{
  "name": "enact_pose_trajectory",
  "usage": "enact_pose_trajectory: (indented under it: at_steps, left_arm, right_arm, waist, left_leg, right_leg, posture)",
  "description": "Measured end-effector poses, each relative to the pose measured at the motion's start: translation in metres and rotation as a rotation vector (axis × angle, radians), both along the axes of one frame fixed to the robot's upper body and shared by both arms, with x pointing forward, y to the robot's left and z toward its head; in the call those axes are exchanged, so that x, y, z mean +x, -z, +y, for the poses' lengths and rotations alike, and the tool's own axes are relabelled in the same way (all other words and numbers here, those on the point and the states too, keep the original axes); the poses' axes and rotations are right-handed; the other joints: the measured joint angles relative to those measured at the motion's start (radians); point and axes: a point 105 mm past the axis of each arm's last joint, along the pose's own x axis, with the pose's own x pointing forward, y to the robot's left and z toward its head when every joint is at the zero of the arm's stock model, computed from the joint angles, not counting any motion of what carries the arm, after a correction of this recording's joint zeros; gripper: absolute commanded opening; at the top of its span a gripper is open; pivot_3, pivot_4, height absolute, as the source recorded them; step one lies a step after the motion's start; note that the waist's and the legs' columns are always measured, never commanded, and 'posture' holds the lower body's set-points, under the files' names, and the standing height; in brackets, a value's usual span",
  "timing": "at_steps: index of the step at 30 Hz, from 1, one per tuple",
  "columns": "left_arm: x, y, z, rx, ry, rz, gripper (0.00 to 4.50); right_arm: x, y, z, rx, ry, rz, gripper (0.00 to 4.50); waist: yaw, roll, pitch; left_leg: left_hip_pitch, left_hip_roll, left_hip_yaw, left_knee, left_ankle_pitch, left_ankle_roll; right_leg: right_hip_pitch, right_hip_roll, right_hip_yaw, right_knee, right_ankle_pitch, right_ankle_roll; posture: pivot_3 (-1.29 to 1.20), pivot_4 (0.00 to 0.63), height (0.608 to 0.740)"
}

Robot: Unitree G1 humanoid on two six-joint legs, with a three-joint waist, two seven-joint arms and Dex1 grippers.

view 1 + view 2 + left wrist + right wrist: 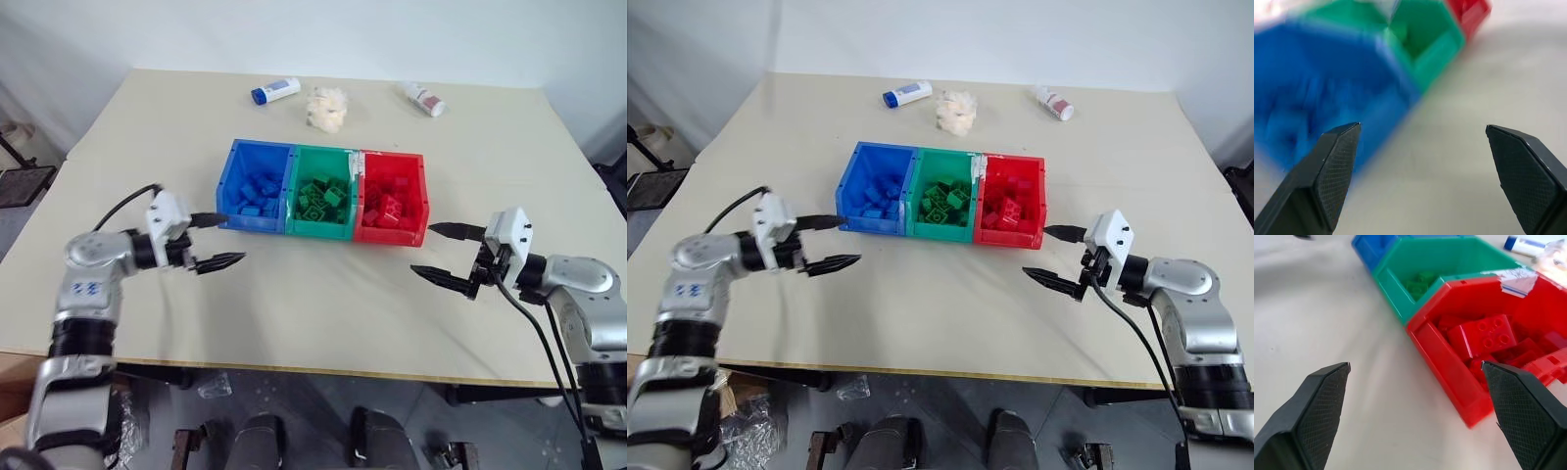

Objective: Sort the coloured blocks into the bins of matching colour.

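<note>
Three joined bins stand in a row mid-table: a blue bin (pixel 227 186), a green bin (pixel 318 227) and a red bin (pixel 392 237). Blue blocks (pixel 257 196) lie in the blue one, green blocks (pixel 323 196) in the green one, red blocks (pixel 390 204) in the red one. My left gripper (pixel 217 241) hovers open and empty just left of the blue bin's front corner. My right gripper (pixel 446 254) is open and empty just right of the red bin's front corner, with red blocks (pixel 1484 335) close ahead in its wrist view.
At the table's far side lie a white bottle with a blue cap (pixel 275 91), a crumpled white wad (pixel 326 107) and a white bottle with a red label (pixel 424 99). The table's front edge (pixel 294 372) runs close below both arms.
</note>
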Motion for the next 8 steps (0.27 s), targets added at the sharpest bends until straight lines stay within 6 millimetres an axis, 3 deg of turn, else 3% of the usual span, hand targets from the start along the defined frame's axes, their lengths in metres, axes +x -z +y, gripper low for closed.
enact_pose_trajectory:
  at_steps: [5, 8]
  left_arm:
    - [-0.016, 0.009, 0.027, -0.01, -0.11, 0.023, 4.36]
    - [-0.019, 0.011, 0.029, -0.015, -0.131, 0.02, 4.36]
  right_arm:
    - [0.01, 0.005, -0.006, -0.041, -0.02, 0.022, 4.5]
    - [0.014, 0.006, -0.008, -0.058, -0.029, 0.029, 4.5]
  waist:
    - [0.001, 0.0, 0.0]
    - [-0.002, 0.0, 0.0]
  left_leg:
    - [0.0, 0.0, 0.0, 0.0, 0.0, 0.0]
    - [0.0, 0.0, 0.001, 0.0, 0.0, 0.0]
  right_leg:
    - [0.0, 0.0, 0.0, 0.0, 0.0, 0.0]
    - [0.0, 0.0, 0.0, 0.0, 0.0, 0.0]
  posture:
    - [0.0, 0.15, 0.74]
    - [0.0, 0.15, 0.74]
